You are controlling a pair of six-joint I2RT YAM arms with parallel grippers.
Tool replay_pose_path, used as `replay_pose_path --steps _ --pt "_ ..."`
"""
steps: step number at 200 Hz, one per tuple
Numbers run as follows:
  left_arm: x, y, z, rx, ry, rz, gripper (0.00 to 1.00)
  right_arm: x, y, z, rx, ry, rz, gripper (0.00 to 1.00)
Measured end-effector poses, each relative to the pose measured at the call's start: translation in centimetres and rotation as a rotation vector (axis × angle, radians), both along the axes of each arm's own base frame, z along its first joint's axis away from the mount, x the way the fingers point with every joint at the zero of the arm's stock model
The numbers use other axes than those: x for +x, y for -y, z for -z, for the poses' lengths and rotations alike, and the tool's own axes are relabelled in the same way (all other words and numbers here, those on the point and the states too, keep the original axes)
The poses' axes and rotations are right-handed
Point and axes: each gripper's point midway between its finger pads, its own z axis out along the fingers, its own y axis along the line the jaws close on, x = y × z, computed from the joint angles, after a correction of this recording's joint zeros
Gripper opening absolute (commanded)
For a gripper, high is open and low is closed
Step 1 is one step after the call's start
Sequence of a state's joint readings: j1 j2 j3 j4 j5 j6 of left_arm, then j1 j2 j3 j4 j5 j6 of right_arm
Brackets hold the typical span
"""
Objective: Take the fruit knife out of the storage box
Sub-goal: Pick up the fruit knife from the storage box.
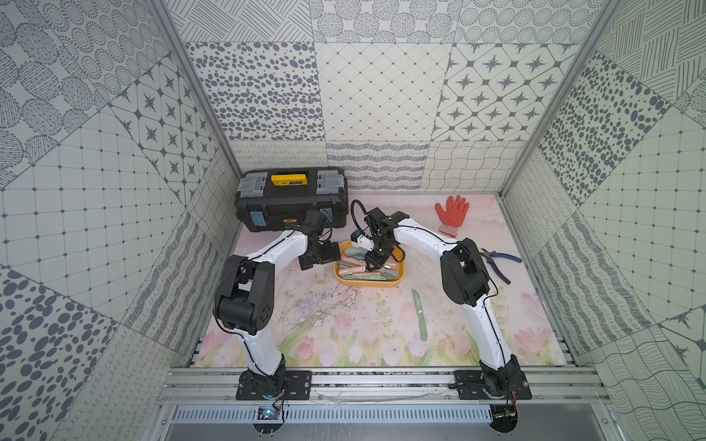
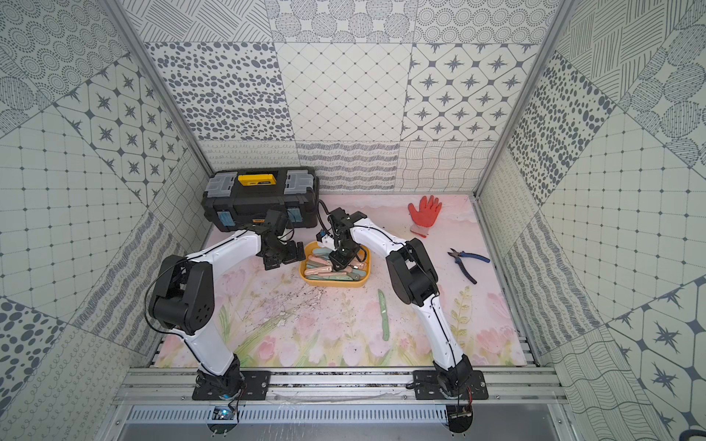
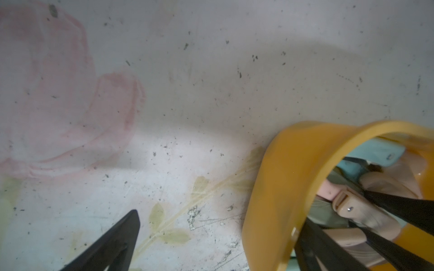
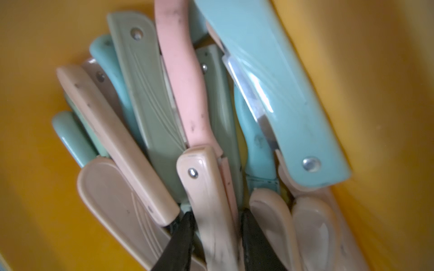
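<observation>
The fruit knife (image 4: 206, 185) being gone for is a beige folded one, lying on top of a heap of pink, green and blue ones in the box (image 1: 399, 280), which sits near the middle of the mat (image 1: 344, 332). The right gripper (image 4: 216, 215) is down inside the box, near its middle, with its fingers (image 4: 180, 237) close on either side of the beige handle. The wrist view is blurred, so I cannot tell whether they already pinch it or are just short of contact. The left gripper (image 1: 323, 259) stands at the box's 9 o'clock wall, spread wide and holding nothing. One of its fingers is inside the rim and one outside over the mat, likely placed to steady the box. A green knife (image 1: 420, 315) lies on the mat at 5 o'clock from the box, well apart from it, so one looks already out. For the beige one, reach and descent look done. A firm pinch, the lift clear of the rim and the set-down on the mat are left.
</observation>
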State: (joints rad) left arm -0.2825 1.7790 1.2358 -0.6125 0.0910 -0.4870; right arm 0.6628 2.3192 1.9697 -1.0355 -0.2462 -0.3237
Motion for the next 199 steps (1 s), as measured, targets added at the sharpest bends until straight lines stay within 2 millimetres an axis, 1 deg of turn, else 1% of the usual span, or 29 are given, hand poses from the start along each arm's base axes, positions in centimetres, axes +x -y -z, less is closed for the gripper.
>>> replay_pose_path --steps 58,70,103,127,180,199 --pt "0.0 0.0 0.0 0.0 0.0 0.0 0.98 0.33 0.02 -0.05 -0.005 0.018 0.004 0.28" --pt "0.0 0.0 0.0 0.0 0.0 0.0 0.98 0.35 0.02 -0.05 -0.009 0.022 0.003 0.25" --pt "0.0 0.0 0.0 0.0 0.0 0.0 0.98 0.48 -0.04 -0.12 -0.013 0.034 0.003 0.24" --pt "0.0 -0.01 0.0 0.0 0.0 0.0 0.98 0.5 -0.02 -0.13 -0.014 0.036 0.003 0.2" --pt "0.0 0.0 0.03 0.0 0.0 0.0 0.98 0.51 -0.05 -0.21 -0.012 0.035 0.006 0.17" --pt "0.01 0.0 0.02 0.0 0.0 0.0 0.98 0.53 -0.05 -0.23 -0.011 0.035 0.009 0.15"
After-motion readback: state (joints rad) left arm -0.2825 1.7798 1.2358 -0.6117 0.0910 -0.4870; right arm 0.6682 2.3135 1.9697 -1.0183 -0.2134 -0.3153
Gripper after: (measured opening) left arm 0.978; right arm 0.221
